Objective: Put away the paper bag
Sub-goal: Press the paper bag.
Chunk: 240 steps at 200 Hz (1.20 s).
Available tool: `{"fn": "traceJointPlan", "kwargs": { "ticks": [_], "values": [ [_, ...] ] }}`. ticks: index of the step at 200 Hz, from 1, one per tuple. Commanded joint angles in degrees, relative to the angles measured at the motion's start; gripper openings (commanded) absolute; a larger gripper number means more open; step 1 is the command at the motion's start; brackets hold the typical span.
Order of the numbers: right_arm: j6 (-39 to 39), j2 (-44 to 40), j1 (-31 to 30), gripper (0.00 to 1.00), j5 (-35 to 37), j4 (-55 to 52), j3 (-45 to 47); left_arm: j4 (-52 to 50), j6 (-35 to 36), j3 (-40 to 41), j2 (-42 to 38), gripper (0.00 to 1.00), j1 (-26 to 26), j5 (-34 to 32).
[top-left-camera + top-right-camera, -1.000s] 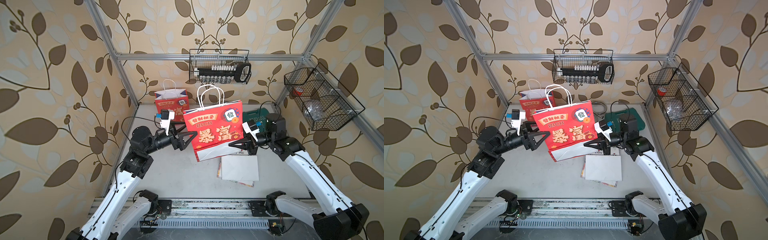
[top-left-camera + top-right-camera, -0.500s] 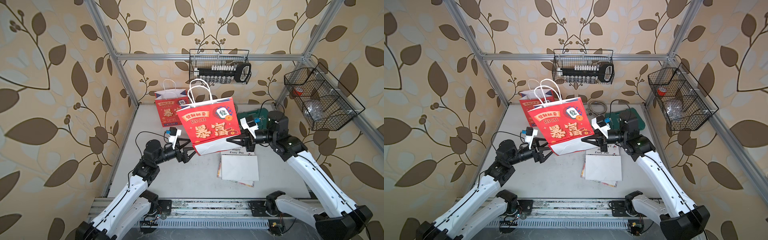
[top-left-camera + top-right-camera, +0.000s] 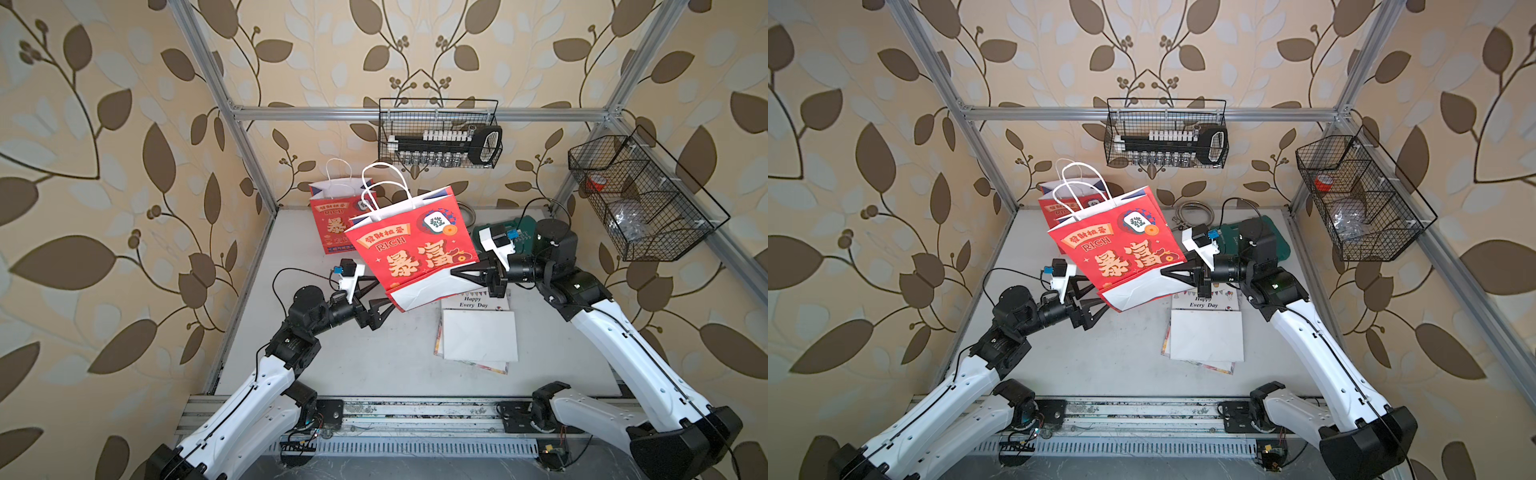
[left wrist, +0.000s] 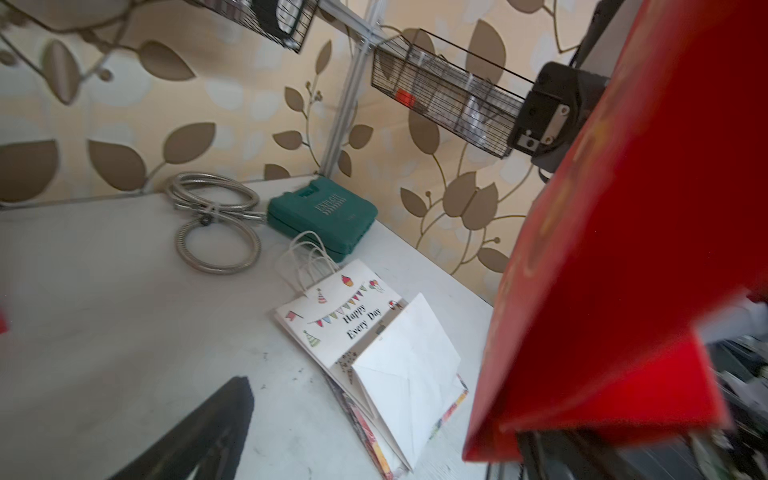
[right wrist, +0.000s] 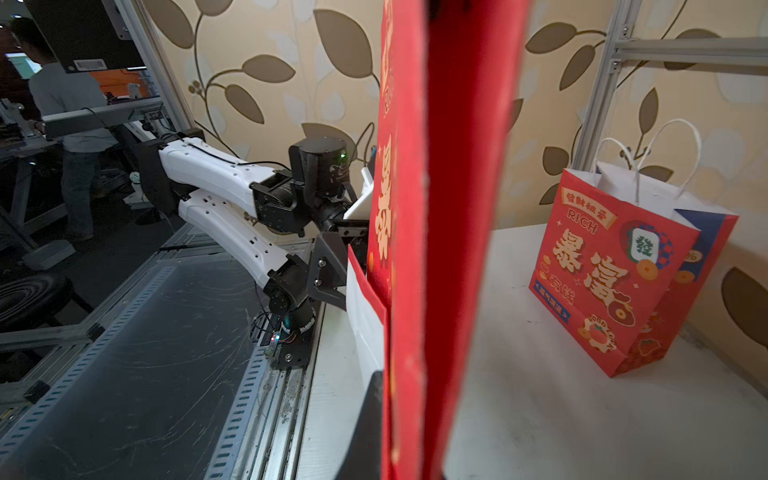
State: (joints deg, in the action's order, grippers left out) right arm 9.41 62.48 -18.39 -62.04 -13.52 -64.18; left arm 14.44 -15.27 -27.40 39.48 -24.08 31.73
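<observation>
Tilted red paper bag (image 3: pixel 411 245), folded white base (image 3: pixel 432 291), clamped in right jaws

The paper bag (image 3: pixel 411 245) was red with gold characters, a white base and white handles. The second gift bag (image 5: pixel 615 274) matched, with a blue side. The flat bag (image 4: pixel 345 316) was white with multicoloured bunting, the tool case (image 4: pixel 322 214) teal, the wallpaper (image 3: pixel 104 166) beige with brown leaves.

A robotics lab, its test cell dressed like a home. An aluminium frame (image 3: pixel 311 113) carries leaf wallpaper (image 3: pixel 104 166), and robot arms (image 3: pixel 623 353) are bolted to a slotted rail (image 3: pixel 415 415) at the table (image 3: pixel 374 365) edge. Outside the cell, a person (image 5: pixel 68 99) stands among benches and equipment.
</observation>
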Motion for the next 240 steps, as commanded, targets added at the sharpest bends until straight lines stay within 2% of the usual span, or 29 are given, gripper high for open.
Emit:
{"fn": "traceJointPlan", "kwargs": {
  "ticks": [1,11,25,39,52,75,97,109,120,139,144,151,152,153,189,193,199,202,204,207,212,218,240],
  "values": [
    [-0.9,-1.4,1.3,0.0,1.3,1.6,-0.3,-4.4,4.5,1.0,-3.7,0.99,-0.4,-10.6],
    [-0.6,-1.4,1.3,0.0,1.4,1.0,-0.7,-4.2,4.6,1.5,-4.3,0.99,-0.4,-8.2],
    [-0.9,-1.0,1.2,0.0,0.7,1.0,-1.1,-1.8,3.9,1.9,-3.6,0.99,-0.4,-1.5],
    [-1.7,-0.8,0.4,0.0,0.8,1.8,-1.2,3.5,0.8,2.1,-1.3,0.99,-0.4,5.9],
    [-3.2,-0.5,-1.1,0.0,0.5,3.7,-0.7,9.2,-3.1,1.9,1.8,0.99,-0.4,10.0],
    [-8.4,0.0,-3.5,0.0,0.8,9.8,1.2,21.1,-10.9,1.6,7.1,0.99,-0.4,13.6],
    [-13.8,0.2,-4.1,0.0,2.3,15.4,4.0,30.8,-16.7,1.2,9.7,0.99,-0.5,14.2],
    [-15.2,0.4,-4.1,0.0,2.9,16.0,4.7,33.5,-18.1,1.2,10.2,0.93,-0.5,13.8],
    [-16.1,0.5,-4.1,0.0,3.3,15.9,5.3,35.1,-18.9,1.4,10.1,0.82,-0.5,13.6],
    [-17.1,0.5,-4.1,0.0,3.8,16.1,5.9,36.0,-19.7,1.5,10.3,0.53,-0.5,13.9],
    [-17.3,0.5,-4.1,0.0,3.8,16.2,6.1,36.2,-19.6,1.5,10.5,0.4,-0.5,14.6],
    [-17.5,0.5,-4.1,0.0,3.9,16.2,6.2,36.9,-19.5,1.4,10.9,0.05,-0.5,15.4],
    [-17.5,0.5,-4.1,0.0,3.9,16.2,6.2,36.9,-19.5,1.4,10.9,0.0,-0.5,15.4],
    [-17.5,0.5,-4.1,0.0,3.9,16.2,6.2,37.0,-19.5,1.4,10.9,0.0,-0.5,15.4],
    [-18.0,0.8,-4.1,0.0,4.3,16.2,6.2,35.3,-19.4,1.1,10.7,0.0,-0.6,14.4],
    [-18.1,0.7,-4.1,0.0,4.3,16.2,6.2,34.8,-19.5,0.9,10.4,0.14,-0.6,13.8],
    [-18.2,0.8,-4.1,0.0,4.2,16.2,6.1,33.6,-19.6,0.8,10.1,0.6,-0.6,12.4],
    [-18.2,0.7,-4.0,0.0,4.2,16.2,6.1,32.8,-19.8,0.7,9.9,0.75,-0.6,11.4],
    [-18.3,0.7,-4.1,0.0,4.2,16.2,6.1,32.4,-20.1,0.7,9.7,0.81,-0.6,10.7],
    [-18.3,0.7,-4.1,0.0,4.1,16.2,6.1,31.7,-20.3,0.5,9.3,0.85,-0.6,9.7],
    [-18.4,0.7,-4.1,0.0,4.1,16.2,6.0,31.2,-20.8,0.5,9.0,0.86,-0.6,8.3],
    [-18.4,0.8,-4.0,0.0,4.1,16.1,6.1,31.4,-20.8,0.6,8.5,0.83,-0.6,7.3],
    [-18.5,0.7,-4.1,0.0,4.1,15.7,6.2,33.8,-19.9,0.0,7.9,0.44,-0.6,8.1]
  ]
}}
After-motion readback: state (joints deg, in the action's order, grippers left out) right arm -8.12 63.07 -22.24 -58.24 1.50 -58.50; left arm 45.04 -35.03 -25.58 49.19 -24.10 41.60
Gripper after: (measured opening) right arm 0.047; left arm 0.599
